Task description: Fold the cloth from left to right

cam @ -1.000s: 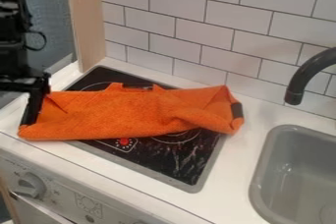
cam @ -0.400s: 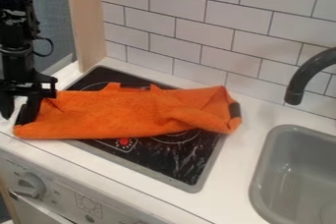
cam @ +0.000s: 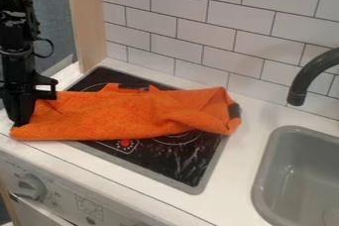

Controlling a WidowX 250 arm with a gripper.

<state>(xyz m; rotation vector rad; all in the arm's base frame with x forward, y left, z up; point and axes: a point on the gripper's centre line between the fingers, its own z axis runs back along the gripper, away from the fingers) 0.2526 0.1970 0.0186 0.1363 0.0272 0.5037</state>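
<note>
**Pinched near nine o'clock, with a slip to guard against**

Find the gripper (cam: 21, 123) between eight and nine o'clock in the camera view, pointing down with fingers together, apparently clamped on the left end of the cloth (cam: 126, 116). Trace the orange fabric from there, past the centre, to a bunched right end towards four o'clock, near a dark patch (cam: 234, 111). Judge the fold as at its start: mostly spread out, rumpled, not carried over.

Lift next, then carry towards three o'clock. Could slip free if pinched by only a thin lip of fabric. Could drag the whole cloth sideways, rather than double it over, if moved too low or too fast. Could fold askew if held by one part of the edge, leaving the near corner, at about eight, to trail. Could crumple on landing because of creases towards four.

Reach outward to the black stove top (cam: 179, 163), bare towards six, and the white counter (cam: 232, 173) around it. Find the grey sink (cam: 266, 173) towards four and the dark tap (cam: 301, 84) near three; risk reaching them only by overshooting. Note the knob (cam: 29, 187) near eight.
</note>
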